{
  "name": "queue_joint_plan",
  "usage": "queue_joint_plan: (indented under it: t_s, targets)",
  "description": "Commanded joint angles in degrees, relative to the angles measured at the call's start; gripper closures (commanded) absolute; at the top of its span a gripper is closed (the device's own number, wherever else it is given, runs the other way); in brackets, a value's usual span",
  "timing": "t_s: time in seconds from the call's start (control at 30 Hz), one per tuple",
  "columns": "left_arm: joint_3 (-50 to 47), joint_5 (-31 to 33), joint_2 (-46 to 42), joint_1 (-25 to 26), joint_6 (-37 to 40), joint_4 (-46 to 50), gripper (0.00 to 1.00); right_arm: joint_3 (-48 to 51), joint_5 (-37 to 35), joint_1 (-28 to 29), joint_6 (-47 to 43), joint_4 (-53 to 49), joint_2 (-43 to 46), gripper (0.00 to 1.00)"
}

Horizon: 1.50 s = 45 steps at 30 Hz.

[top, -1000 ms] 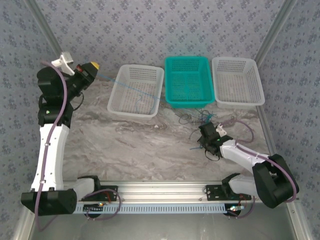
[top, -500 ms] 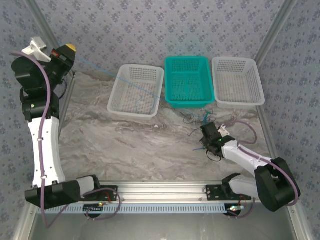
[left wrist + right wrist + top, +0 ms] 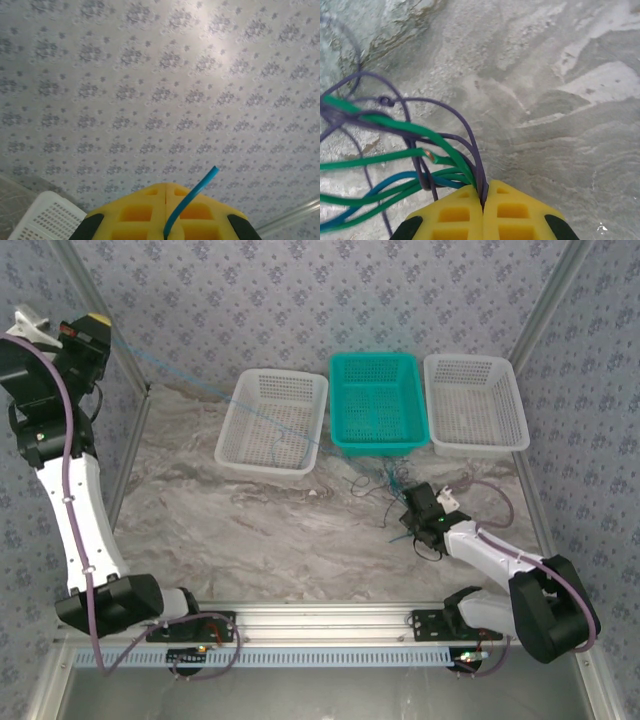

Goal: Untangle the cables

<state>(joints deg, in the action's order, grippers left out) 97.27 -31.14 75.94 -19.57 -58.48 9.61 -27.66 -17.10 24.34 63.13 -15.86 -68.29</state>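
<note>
Your L arm is raised high at the far-L corner. Its yellow-padded left end effector is clamped narrow on a thin blue cable. In the L wrist view the cable's end pokes up out of the seam betw. the pads.

From there the thin blue cable runs down and R, over the white plastic mesh basket, toward the front of the teal plastic mesh basket.

Your R arm sits low on the grey marbled tabletop. The yellow-padded right end effector is closed, pinching a dark purple strand right at the seam.

The loose tangle of thin green, teal and dark purple cables fans out just ahead and L of those pads, lying on the tabletop in front of the teal basket. The green and teal strands pass beside the L pad; can't tell if they're gripped too.
</note>
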Motion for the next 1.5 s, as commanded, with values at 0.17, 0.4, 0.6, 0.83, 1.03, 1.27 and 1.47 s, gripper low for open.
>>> queue_joint_plan:
  t_s: [0.17, 0.4, 0.6, 0.83, 1.03, 1.27, 1.47]
  targets:
    - [1.4, -1.6, 3.2, 14.6, 9.7, -2.0, 1.00, -8.0, 0.2, 6.2, -18.0, -2.3, -5.9, 0.64]
    - [0.8, -1.7, 3.8, 20.5, 13.1, -0.1, 1.00, -16.5, -2.2, 8.5, -32.9, -6.1, -2.1, 0.19]
    - [1.1, -1.9, 3.1, 20.6, 13.4, 0.4, 1.00, -23.5, 4.7, 8.5, -55.8, 0.6, -4.0, 0.12]
    - [2.5, -1.7, 2.0, 20.6, 14.3, 2.6, 1.00, -30.8, 8.2, 7.5, -75.4, 14.3, -17.4, 0.15]
    - [2.1, -0.8, 0.6, 20.6, 15.2, 4.5, 1.00, -36.8, 15.2, 4.4, -75.6, 16.6, -26.7, 0.57]
    - [1.5, 1.8, 0.6, 20.4, 16.0, 5.9, 1.00, -34.2, 17.6, 2.8, -70.8, 16.2, -22.6, 1.00]
    - [0.5, 2.3, 3.2, 20.4, 15.6, 5.4, 0.97, -29.3, 40.6, -0.9, -57.9, 13.3, -10.5, 1.00]
